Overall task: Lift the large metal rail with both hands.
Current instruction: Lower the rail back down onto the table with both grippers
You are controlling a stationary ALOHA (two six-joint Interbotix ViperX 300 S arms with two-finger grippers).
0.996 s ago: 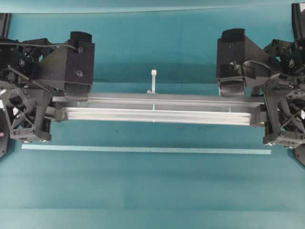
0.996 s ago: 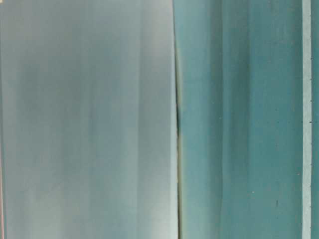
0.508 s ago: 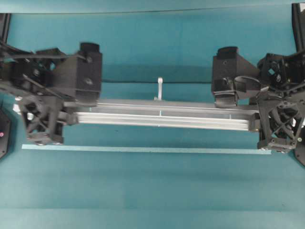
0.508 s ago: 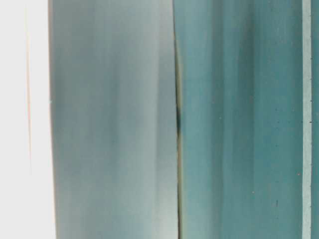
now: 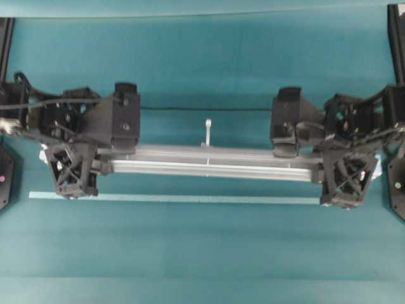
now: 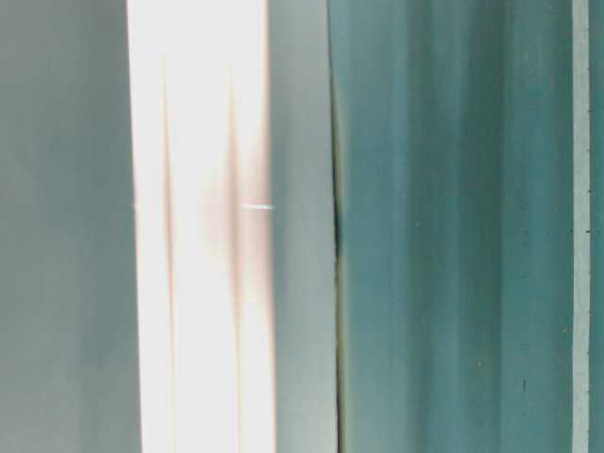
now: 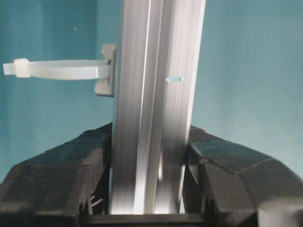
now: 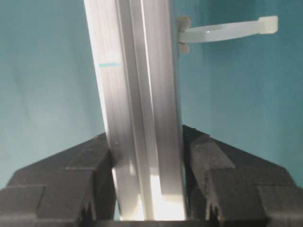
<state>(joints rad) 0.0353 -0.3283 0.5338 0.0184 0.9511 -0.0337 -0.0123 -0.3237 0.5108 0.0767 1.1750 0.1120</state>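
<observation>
Rail clamped at both ends, lift under way

Left tool (image 5: 95, 158) and right tool (image 5: 314, 166) each grip an end of the rail (image 5: 212, 164), which spans between them above the teal tabletop (image 5: 202, 253). Raise both ends evenly and keep it level; the cable tie (image 5: 207, 130) beyond must stay clear.

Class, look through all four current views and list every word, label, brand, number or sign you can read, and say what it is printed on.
None: no readable text shows in any view.
The large metal rail carries only small teal marks, not letters.
The left gripper and right gripper, both closed on the rail, show no visible lettering.
The pale strip is plain.
The table-level view is blurred and glared.
</observation>
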